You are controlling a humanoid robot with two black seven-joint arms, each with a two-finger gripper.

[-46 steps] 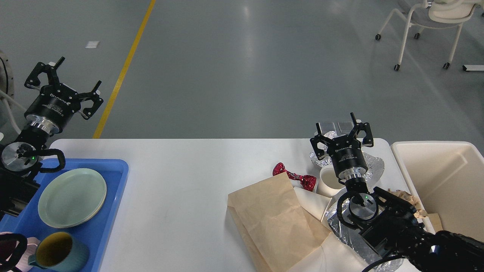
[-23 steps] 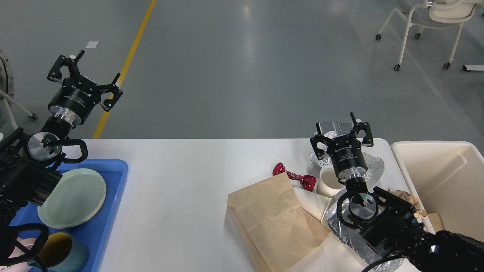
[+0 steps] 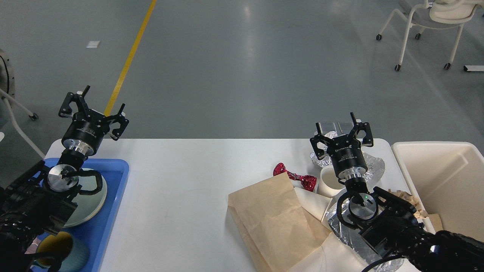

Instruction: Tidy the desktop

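Just below the right gripper (image 3: 342, 132), whose fingers stand wide and empty, crumpled foil (image 3: 372, 166) and a paper cup (image 3: 329, 180) litter the white tabletop (image 3: 196, 181). Descend squarely, grasp one piece. Left gripper (image 3: 94, 113) hangs wide, empty.

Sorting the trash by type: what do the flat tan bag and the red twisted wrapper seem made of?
The tan bag looks like matte kraft paper, with soft creases and folded edges. The red wrapper seems to be metallic foil or shiny plastic film: it glints and is crinkled, twisted at the middle.
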